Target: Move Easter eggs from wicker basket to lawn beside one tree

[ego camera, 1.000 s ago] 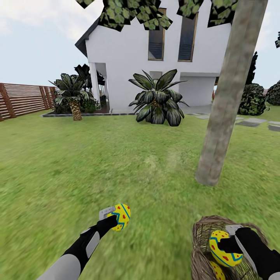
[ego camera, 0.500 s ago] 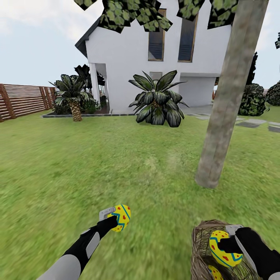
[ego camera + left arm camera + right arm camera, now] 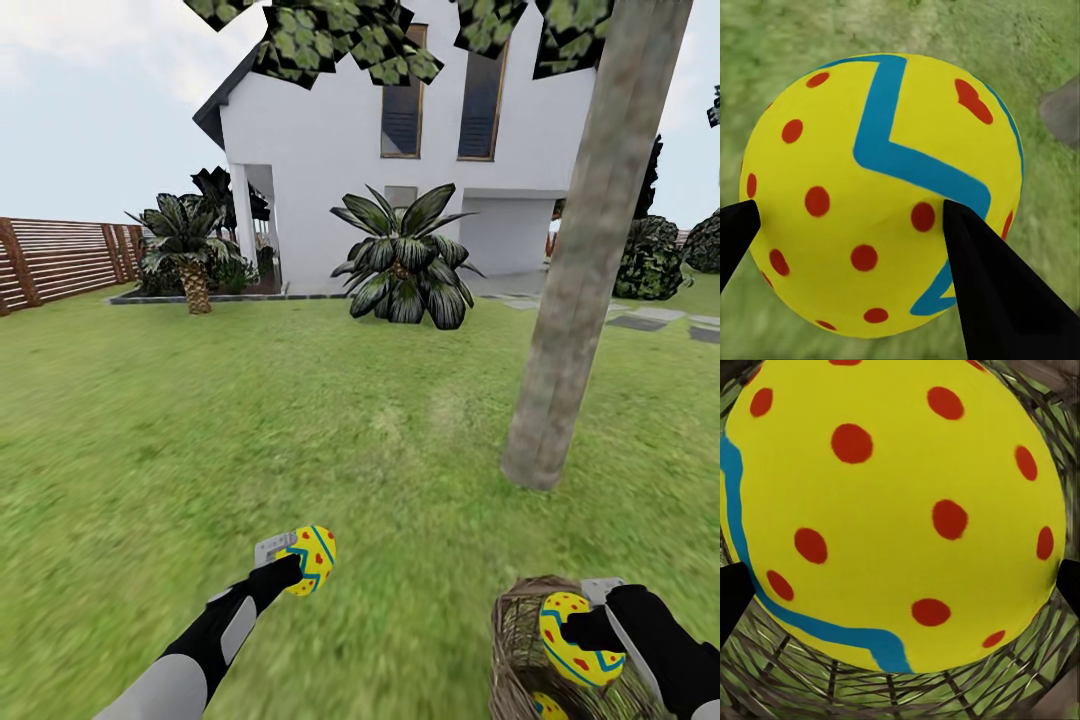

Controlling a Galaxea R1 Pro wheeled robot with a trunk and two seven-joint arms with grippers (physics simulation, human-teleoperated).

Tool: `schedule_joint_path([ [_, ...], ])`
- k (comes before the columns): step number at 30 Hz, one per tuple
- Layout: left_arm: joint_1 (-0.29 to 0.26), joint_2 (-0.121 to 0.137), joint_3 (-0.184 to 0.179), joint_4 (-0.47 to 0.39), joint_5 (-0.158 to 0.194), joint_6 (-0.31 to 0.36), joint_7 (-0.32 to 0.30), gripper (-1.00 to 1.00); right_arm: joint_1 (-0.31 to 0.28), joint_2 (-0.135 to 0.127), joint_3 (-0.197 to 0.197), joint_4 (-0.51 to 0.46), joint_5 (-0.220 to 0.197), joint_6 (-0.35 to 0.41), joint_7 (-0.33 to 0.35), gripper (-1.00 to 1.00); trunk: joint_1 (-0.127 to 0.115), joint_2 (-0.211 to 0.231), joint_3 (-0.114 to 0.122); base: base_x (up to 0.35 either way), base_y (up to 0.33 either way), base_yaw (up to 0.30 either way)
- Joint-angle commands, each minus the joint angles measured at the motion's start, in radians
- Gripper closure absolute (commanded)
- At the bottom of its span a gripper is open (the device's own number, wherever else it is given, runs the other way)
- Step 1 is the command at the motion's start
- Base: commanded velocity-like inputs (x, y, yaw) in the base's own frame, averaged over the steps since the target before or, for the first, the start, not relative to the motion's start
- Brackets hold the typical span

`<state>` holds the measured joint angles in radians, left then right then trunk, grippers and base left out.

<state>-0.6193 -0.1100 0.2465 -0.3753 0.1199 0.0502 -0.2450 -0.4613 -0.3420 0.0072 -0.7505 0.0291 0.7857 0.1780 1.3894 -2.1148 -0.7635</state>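
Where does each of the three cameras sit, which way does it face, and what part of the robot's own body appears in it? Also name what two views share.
Head view: on the robot's head, looking forward and down over the lawn to the tree; both arms show, left gripper, right gripper.
Left wrist view: near the left gripper, looking along its dark fingers at the left egg.
Right wrist view: near the right gripper, looking at the right egg above the wicker basket.
Shared: head and right wrist views both show the basket.

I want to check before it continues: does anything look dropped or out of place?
Nothing stands out. Each gripper holds one Easter egg, a third egg lies in the upright wicker basket.
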Motion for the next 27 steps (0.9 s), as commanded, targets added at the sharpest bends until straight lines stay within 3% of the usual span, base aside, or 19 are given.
schedule_joint_path([
  [1,0.0,-0.001,0.004,-0.001,0.009,0.005,-0.004,1.0,0.0,-0.001,0.001,-0.001,0.003,0.004,0.004,1.0,-0.004,0.007,0.002,0.0,0.0,0.0],
  [13,0.0,0.001,0.005,-0.001,0.009,0.005,-0.023,1.0,0.0,0.001,0.002,-0.001,0.003,0.004,0.004,1.0,-0.05,0.091,0.04,0.0,0.0,0.0],
  [19,0.0,0.0,0.005,0.001,0.009,0.005,-0.026,1.0,-0.001,0.001,0.002,-0.001,0.003,0.004,0.005,1.0,-0.073,0.133,0.059,0.0,0.191,0.0],
  [27,0.0,-0.001,0.005,0.001,0.009,0.006,-0.027,1.0,0.0,0.001,0.002,-0.001,0.003,0.004,0.005,1.0,-0.104,0.189,0.084,0.0,0.014,0.0],
])
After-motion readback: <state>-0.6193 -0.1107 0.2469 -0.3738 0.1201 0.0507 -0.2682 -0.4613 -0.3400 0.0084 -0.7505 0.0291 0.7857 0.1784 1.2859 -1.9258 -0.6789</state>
